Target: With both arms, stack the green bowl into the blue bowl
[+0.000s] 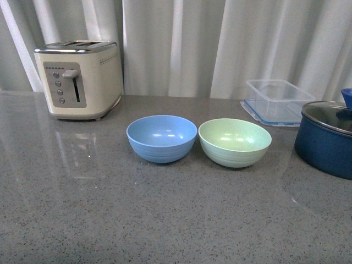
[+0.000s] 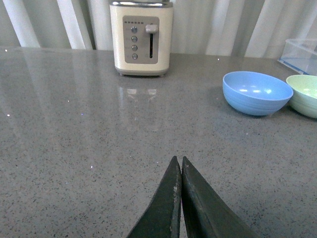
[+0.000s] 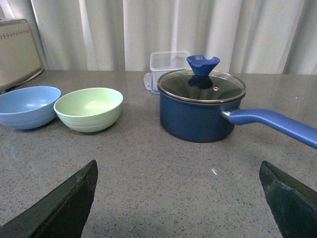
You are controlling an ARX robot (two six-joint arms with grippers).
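Note:
The blue bowl (image 1: pixel 161 138) and the green bowl (image 1: pixel 235 142) sit upright side by side in the middle of the grey counter, blue on the left, nearly touching. Both are empty. Neither arm shows in the front view. My left gripper (image 2: pixel 179 159) is shut and empty above bare counter, well short of the blue bowl (image 2: pixel 257 92) and the green bowl (image 2: pixel 304 94). My right gripper (image 3: pixel 178 166) is wide open and empty, with the green bowl (image 3: pixel 89 109) and the blue bowl (image 3: pixel 27 106) ahead of it to one side.
A cream toaster (image 1: pixel 78 78) stands at the back left. A clear plastic container (image 1: pixel 279 100) sits at the back right. A dark navy lidded pot (image 1: pixel 325 137) stands at the right edge; its long handle (image 3: pixel 275 125) shows in the right wrist view.

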